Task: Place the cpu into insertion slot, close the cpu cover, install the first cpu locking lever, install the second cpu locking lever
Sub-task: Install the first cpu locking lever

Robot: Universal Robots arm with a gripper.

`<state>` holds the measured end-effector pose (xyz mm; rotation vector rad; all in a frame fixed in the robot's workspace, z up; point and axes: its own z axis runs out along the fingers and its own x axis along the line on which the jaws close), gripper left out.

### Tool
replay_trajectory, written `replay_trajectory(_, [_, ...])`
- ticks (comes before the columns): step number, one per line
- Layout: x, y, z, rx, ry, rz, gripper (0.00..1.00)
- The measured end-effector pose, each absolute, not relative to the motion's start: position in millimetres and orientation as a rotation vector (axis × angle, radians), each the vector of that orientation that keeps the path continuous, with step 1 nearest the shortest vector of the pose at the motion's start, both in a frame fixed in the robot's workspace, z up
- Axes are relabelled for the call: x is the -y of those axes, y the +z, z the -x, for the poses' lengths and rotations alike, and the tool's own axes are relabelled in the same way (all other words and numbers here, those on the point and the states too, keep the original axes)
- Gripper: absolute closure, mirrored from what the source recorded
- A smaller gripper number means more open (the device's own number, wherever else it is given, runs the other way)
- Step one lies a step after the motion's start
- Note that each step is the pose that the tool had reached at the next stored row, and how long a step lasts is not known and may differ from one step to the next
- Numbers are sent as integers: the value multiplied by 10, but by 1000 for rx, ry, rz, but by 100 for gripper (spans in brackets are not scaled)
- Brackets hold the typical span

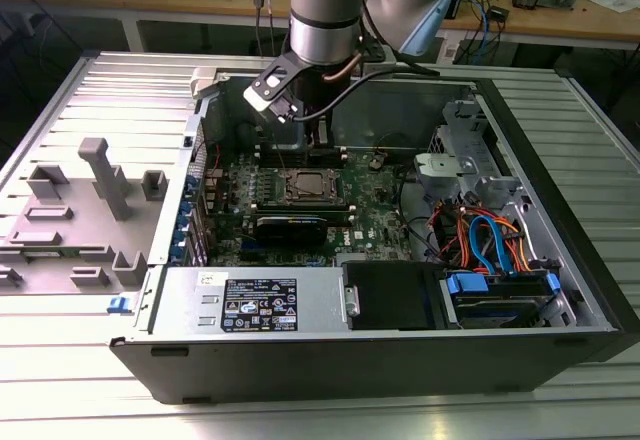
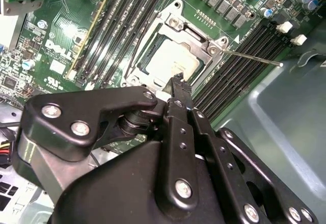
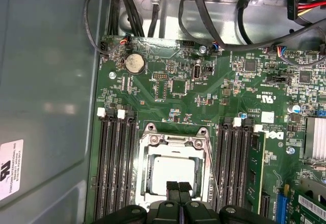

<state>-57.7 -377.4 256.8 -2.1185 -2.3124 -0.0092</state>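
Exterior view: the arm stands over the open computer case on the ribbed tabletop. The cpu sits in the insertion slot on the green motherboard. There is a sticker on the power supply box, on the camera side of the slot. Its print is not transcribed.

Second wrist view: the gripper has its tips pressed together and holds nothing. It hovers just beside the slot's edge. The cpu cover lies flat on the slot, with the chip top showing through its window. One locking lever, a thin wire rod, sticks out from the slot across the memory slots and looks unlatched.

First wrist view: the gripper tips are again together, over the slot's rim. The lever runs along one side of the slot. There is a white label on the case wall, well apart from the slot, and white lettering on the board. Neither is read out.

Handling, my call: the cpu is light, stiff and thin, and probably fragile underneath, so hold it by the edges only. The cover is thin sheet metal, so press on the frame, not on the chip. The lever looks springy and slick, so take it near its free end.
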Motion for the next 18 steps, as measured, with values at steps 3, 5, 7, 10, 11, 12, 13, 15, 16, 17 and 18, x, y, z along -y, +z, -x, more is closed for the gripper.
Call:
replay_trajectory(3, [3774,2591,577,2312,-9,2119,89])
replay_trajectory(5, [3773,2606,577,2312,-9,2119,89])
replay_trajectory(7, [3774,2633,577,2312,-9,2119,89])
replay_trajectory(10, [3773,2675,577,2312,-9,2119,89])
replay_trajectory(11, [3774,2685,577,2312,-9,2119,89])
replay_trajectory(12, [3773,2695,577,2312,-9,2119,89])
replay_trajectory(13, [3773,2704,577,2312,-9,2119,89])
replay_trajectory(15, [3773,2704,577,2311,-10,2120,89])
replay_trajectory(16, [3773,2706,577,2307,-9,2124,89])
replay_trajectory(17, [3773,2706,577,2304,-9,2128,89])
replay_trajectory(18, [3774,2706,577,2298,-9,2134,89])
